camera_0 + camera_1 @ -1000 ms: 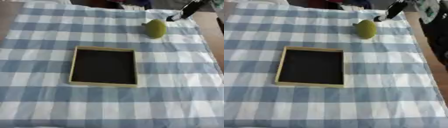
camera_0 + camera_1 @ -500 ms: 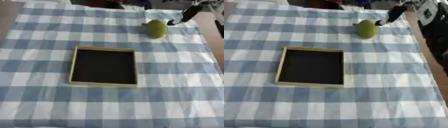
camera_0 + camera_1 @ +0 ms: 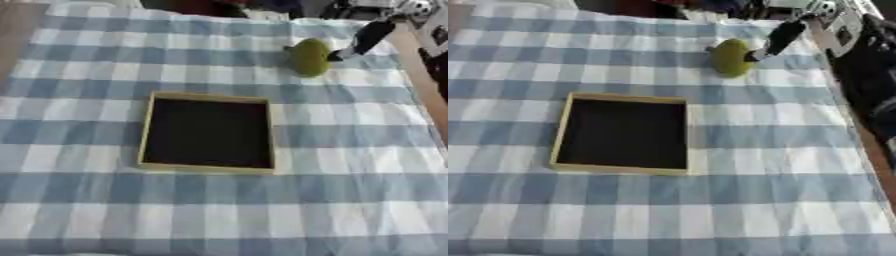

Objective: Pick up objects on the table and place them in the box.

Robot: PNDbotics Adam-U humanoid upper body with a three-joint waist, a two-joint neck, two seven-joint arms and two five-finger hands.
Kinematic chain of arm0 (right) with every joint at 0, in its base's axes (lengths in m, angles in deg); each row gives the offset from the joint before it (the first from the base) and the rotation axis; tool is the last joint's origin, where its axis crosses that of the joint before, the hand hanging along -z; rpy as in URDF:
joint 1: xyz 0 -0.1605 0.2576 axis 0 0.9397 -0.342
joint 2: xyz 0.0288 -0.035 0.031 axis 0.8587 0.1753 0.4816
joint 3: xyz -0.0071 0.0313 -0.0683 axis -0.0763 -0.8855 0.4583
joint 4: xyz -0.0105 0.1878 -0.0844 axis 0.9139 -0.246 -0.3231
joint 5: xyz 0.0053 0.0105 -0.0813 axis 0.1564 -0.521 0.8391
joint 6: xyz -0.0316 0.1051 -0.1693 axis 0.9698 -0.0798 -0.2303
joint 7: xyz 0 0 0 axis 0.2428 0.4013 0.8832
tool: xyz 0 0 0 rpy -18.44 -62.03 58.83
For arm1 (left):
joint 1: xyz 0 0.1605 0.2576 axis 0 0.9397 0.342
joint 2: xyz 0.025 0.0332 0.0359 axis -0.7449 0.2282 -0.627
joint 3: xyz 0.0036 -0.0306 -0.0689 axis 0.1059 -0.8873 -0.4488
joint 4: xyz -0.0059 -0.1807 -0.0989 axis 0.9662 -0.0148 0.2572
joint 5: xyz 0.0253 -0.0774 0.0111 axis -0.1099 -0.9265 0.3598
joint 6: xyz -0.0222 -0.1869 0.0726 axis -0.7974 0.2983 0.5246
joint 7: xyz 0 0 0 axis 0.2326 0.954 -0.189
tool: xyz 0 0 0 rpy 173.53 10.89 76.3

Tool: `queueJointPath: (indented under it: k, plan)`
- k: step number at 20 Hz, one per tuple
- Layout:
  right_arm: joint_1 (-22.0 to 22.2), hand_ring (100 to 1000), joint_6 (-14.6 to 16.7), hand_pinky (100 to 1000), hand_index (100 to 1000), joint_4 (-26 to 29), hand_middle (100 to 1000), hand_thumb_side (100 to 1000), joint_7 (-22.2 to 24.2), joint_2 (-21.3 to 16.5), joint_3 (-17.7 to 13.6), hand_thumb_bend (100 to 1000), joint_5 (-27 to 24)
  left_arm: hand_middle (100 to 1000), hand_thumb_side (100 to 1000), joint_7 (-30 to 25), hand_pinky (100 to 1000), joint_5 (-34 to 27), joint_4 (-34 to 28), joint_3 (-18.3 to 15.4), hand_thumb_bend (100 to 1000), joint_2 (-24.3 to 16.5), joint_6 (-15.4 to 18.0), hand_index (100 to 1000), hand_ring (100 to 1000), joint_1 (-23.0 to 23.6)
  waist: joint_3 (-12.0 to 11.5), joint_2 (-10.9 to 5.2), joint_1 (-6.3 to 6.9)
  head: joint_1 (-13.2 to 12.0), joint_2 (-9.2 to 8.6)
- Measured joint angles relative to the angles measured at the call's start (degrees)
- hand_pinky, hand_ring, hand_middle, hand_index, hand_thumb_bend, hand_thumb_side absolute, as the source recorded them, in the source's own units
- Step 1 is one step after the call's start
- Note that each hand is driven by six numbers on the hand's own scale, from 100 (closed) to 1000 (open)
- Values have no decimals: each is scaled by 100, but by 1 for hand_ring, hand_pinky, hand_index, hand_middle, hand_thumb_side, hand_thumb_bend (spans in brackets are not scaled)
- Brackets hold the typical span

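The right hand (image 3: pixel 779 37) is closing in from 1 o'clock, now almost touching the green fruit (image 3: pixel 731 57); finger spread is unclear; the box (image 3: pixel 623 133) is lying empty.

Both views come from the robot's head, two eyes of one stereo camera set side by side, looking steeply down and forward across the tabletop (image 3: pixel 79 210) with its checked cloth. Neither is close: each takes in most of the cloth, from its near part at the bottom to its far edge at the top. They share almost everything: the box (image 3: pixel 208 131), the green thing (image 3: pixel 310 56) and the right hand (image 3: pixel 773 41) at the far right. The right eye view sits slightly rightward, so the box lies further left in it, and more of the dark strip beyond the cloth's right edge shows.
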State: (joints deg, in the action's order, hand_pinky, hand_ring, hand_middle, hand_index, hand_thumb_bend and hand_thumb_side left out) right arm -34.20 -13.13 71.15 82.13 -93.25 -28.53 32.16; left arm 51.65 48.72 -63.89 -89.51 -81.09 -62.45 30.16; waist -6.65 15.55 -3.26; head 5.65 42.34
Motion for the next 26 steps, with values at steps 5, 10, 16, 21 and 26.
queueJointPath:
  k: [5,10,16,21,26]
  plan:
    - [-1,875,-49,857,893,-255,841,280,-55,150,-109,499,89,729,507,-4,662,-5,0,0,100,19,0,834,529,-6,-16,37,6,9,-3]
    - [-27,869,-215,851,893,-483,831,289,-294,311,-228,497,264,730,511,-16,661,-16,0,1,100,44,-4,834,528,-35,-49,73,17,34,-10]
    - [-56,829,-401,819,843,-660,756,251,-730,446,-349,431,515,731,517,-39,660,-51,0,2,100,72,-8,834,527,-45,-80,118,23,48,-15]
    - [-56,745,-579,763,718,-676,633,100,-1294,469,-365,299,630,730,518,-61,659,-57,0,2,100,92,-10,834,528,-58,-81,139,5,48,-15]
    - [-45,656,-840,712,641,-680,556,100,-2115,540,-344,273,1019,731,521,-65,659,-59,0,16,100,115,-12,834,528,-73,-81,143,8,48,-38]
